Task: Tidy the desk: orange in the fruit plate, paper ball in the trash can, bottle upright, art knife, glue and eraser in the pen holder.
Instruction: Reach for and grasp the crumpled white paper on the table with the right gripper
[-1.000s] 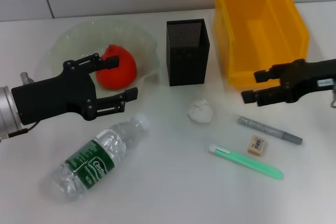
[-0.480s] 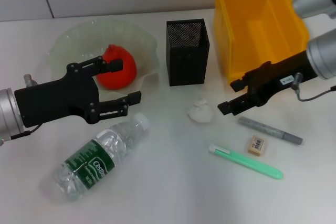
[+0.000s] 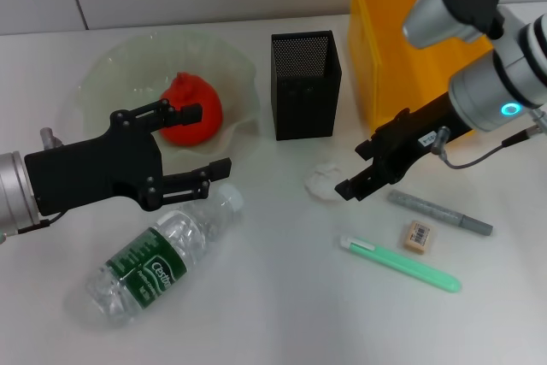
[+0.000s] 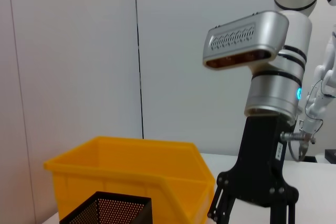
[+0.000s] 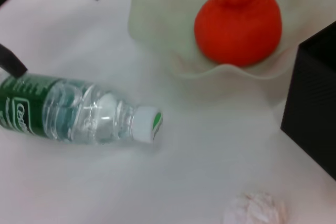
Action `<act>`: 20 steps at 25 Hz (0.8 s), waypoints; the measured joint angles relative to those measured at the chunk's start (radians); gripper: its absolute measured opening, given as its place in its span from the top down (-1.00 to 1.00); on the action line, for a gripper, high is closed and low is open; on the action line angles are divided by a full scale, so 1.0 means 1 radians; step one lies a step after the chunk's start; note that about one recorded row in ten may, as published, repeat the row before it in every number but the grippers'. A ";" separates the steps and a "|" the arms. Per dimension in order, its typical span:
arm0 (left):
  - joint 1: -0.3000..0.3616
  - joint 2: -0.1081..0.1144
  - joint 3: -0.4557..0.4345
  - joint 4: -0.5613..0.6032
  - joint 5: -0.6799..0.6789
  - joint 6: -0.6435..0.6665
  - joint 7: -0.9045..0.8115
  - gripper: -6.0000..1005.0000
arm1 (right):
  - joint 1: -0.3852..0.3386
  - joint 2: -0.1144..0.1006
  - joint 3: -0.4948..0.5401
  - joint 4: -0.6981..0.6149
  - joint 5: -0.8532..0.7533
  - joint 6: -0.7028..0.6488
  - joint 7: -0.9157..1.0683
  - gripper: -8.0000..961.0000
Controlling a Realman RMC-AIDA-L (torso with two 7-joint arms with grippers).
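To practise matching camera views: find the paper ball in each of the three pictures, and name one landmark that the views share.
Head view: paper ball on the table, before the pen holder, beside the right gripper.
Left wrist view: not in it.
Right wrist view: paper ball at the bottom edge.
Shared landmark: the pen holder.

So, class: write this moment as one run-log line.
wrinkled red-orange orange: in ruffled pale-green fruit plate | clear green-labelled bottle: lying | right tool: open beside crumpled white paper ball | left tool: open
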 joint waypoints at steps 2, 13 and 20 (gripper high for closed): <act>0.001 0.000 0.000 0.000 0.000 0.000 0.001 -0.61 | 0.008 0.000 -0.011 0.020 0.000 0.016 0.000 -0.67; 0.004 -0.001 0.006 0.000 0.000 0.016 0.014 -0.61 | 0.050 0.001 -0.062 0.107 -0.036 0.116 0.008 -0.67; 0.004 -0.002 0.007 0.000 -0.003 0.017 0.016 -0.61 | 0.069 0.004 -0.070 0.142 -0.033 0.145 0.010 -0.67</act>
